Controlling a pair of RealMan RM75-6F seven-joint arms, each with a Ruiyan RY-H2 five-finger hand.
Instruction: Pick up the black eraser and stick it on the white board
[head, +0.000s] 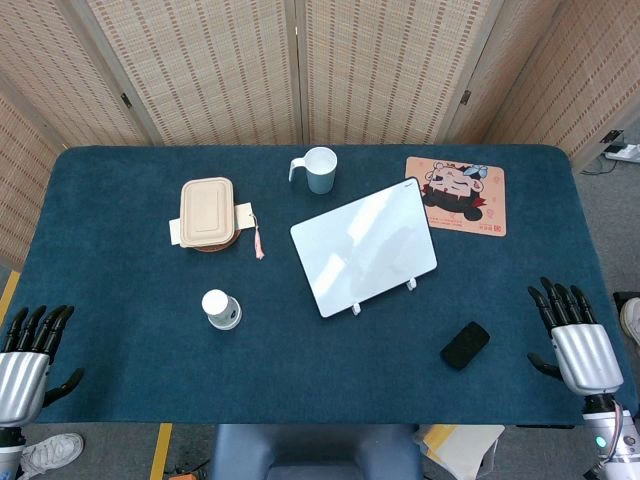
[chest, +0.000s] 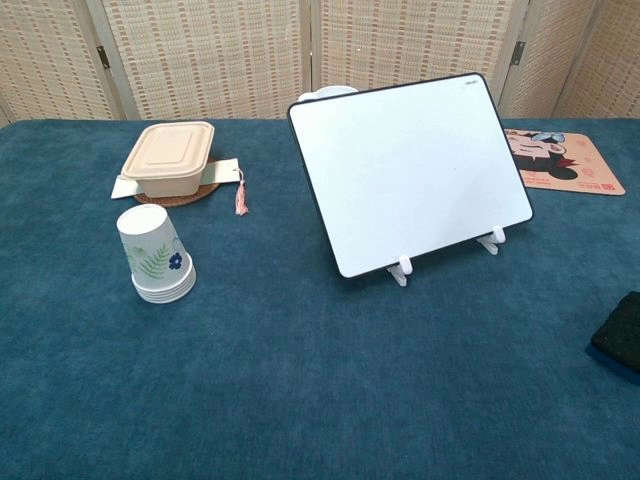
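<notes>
The black eraser (head: 465, 344) lies flat on the blue cloth near the table's front right; the chest view shows only part of the eraser (chest: 621, 335) at its right edge. The white board (head: 364, 245) leans on a small white stand at mid-table, its face blank, and the board (chest: 410, 168) fills the middle of the chest view. My right hand (head: 574, 337) hovers at the table's right front corner, fingers spread and holding nothing, a little right of the eraser. My left hand (head: 28, 355) sits at the left front corner, also spread and empty. Neither hand appears in the chest view.
A stack of paper cups (head: 221, 309) stands upside down left of the board. A tan lunch box (head: 207, 212) rests on a coaster and a card behind it. A white mug (head: 318, 169) stands behind the board. A cartoon mouse pad (head: 458, 195) lies at the back right.
</notes>
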